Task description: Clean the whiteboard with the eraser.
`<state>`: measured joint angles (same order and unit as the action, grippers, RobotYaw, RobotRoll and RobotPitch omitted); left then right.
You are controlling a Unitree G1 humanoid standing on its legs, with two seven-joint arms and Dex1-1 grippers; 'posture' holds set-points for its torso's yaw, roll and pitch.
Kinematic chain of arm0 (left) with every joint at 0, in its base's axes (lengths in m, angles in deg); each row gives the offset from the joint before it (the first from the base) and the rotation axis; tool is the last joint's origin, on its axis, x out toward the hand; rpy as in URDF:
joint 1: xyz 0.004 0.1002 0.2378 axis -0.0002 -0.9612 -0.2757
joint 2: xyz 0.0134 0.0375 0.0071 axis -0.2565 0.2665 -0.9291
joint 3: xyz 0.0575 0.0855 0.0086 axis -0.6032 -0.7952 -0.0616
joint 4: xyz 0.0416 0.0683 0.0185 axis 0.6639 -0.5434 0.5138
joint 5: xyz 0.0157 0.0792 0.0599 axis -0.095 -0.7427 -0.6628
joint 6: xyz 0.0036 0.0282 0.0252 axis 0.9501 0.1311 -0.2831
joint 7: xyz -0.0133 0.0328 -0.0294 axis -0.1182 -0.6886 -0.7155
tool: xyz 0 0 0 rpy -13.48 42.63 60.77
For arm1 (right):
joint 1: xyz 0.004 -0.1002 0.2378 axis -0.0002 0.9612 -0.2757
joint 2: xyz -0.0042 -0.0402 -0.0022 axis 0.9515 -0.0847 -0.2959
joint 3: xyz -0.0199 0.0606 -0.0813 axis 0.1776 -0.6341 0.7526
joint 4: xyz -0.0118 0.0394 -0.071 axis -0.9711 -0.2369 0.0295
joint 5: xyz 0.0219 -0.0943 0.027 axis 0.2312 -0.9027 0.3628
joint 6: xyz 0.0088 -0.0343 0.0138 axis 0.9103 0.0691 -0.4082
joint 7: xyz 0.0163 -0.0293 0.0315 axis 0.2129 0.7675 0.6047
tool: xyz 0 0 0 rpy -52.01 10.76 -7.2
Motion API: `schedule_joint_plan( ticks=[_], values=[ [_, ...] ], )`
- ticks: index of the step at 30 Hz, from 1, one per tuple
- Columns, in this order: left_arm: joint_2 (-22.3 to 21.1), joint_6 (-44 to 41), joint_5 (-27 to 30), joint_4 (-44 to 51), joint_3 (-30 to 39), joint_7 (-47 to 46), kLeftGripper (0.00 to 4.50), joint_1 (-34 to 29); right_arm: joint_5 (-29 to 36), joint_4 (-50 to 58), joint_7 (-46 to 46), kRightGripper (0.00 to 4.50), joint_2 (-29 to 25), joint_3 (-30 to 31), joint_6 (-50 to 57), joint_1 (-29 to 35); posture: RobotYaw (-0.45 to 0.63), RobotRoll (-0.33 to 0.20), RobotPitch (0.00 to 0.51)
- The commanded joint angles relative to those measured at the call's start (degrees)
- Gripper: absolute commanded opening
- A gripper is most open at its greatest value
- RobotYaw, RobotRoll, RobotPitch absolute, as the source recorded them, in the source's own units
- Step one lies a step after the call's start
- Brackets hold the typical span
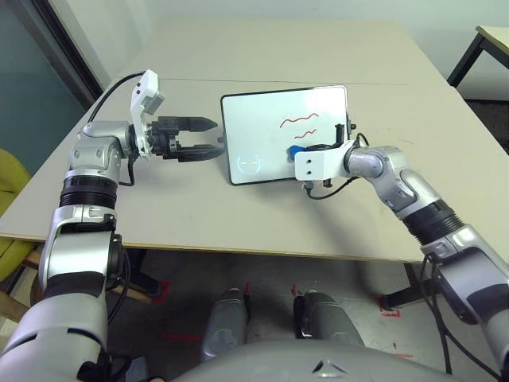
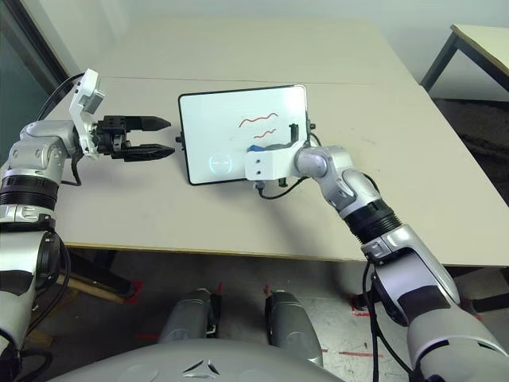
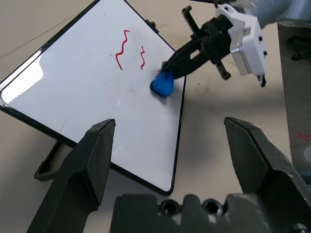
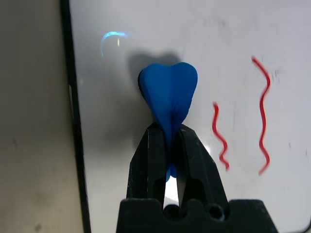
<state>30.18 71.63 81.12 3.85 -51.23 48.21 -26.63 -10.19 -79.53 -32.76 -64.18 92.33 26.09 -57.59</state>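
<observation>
Left gripper [image 1: 208, 137] at the frame's upper left, jaws apart; right gripper [image 3: 167, 68] centre-right, jaws clamped.

No readable text; whiteboard [image 1: 270, 131] bears only red squiggles.

Lab: plain tables [image 1: 238, 231], floor tape marks [image 1: 390, 306]

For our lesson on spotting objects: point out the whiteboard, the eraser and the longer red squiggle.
whiteboard [image 1: 262, 127], left eye view, bare white surface.
eraser [image 4: 168, 92], right wrist view, wide blue end.
longer red squiggle [image 4: 263, 116], right wrist view, middle of the line.
</observation>
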Motion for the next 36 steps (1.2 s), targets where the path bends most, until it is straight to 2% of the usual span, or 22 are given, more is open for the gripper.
schedule_joint_plan(
  ticks=[1, 12, 29, 36],
  values=[
    [-0.1, 0.4, 0.0, -1.1, 0.0, -0.3, 4.5, 0.8, -0.3, 0.5, 0.4, 0.09, 0.5, 0.8, 0.0, -1.1, 0.15, 0.0, 0.017],
    [-0.1, 0.5, 0.1, -1.3, 0.0, -0.4, 4.5, 0.9, -0.4, -2.6, -0.1, 0.09, -3.2, -0.7, -0.6, -1.7, 0.15, 0.0, 0.016],
    [0.3, 0.9, -0.1, -2.1, -0.2, -0.2, 4.5, 1.4, 1.2, -3.2, -0.5, 0.09, -11.9, -4.0, -1.8, 2.2, 0.14, 0.0, 0.02],
    [0.4, 1.1, -0.2, -2.4, -0.3, -0.1, 4.5, 1.5, 1.7, -3.2, -1.0, 0.09, -13.3, -4.6, -1.9, 2.3, 0.14, 0.0, 0.017]
  ],
)
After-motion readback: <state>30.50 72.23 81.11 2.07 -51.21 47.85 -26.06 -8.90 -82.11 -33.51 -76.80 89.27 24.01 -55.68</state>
